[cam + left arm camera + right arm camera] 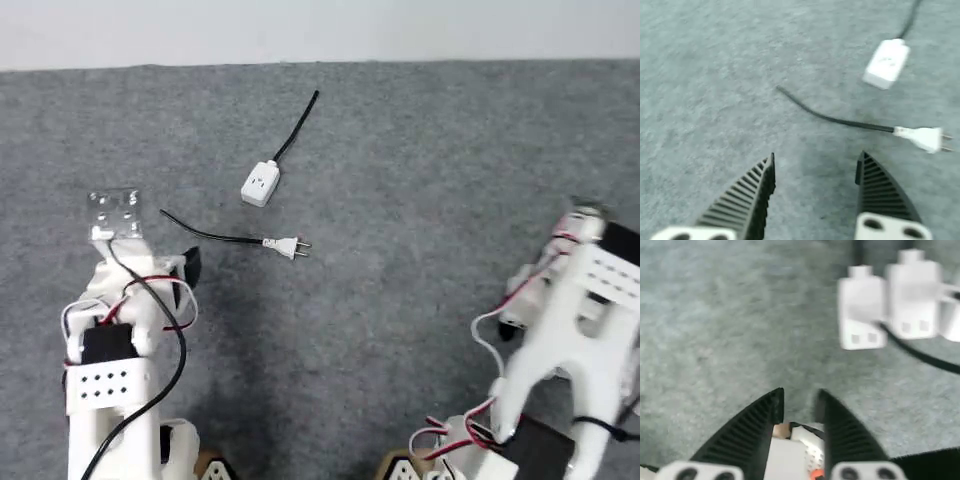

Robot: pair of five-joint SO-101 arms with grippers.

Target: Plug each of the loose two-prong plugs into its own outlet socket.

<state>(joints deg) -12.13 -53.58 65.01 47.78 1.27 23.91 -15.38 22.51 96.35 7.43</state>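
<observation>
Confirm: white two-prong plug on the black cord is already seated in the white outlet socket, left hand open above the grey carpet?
No. The white two-prong plug on the black cord is not seated: the high view shows it lying loose on the grey carpet, apart from the white outlet socket. The left hand is open above the carpet, as stated.

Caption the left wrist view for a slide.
Open left gripper above grey carpet, facing a loose two-prong plug on its black cord, the white outlet socket lying apart beyond it.
</observation>
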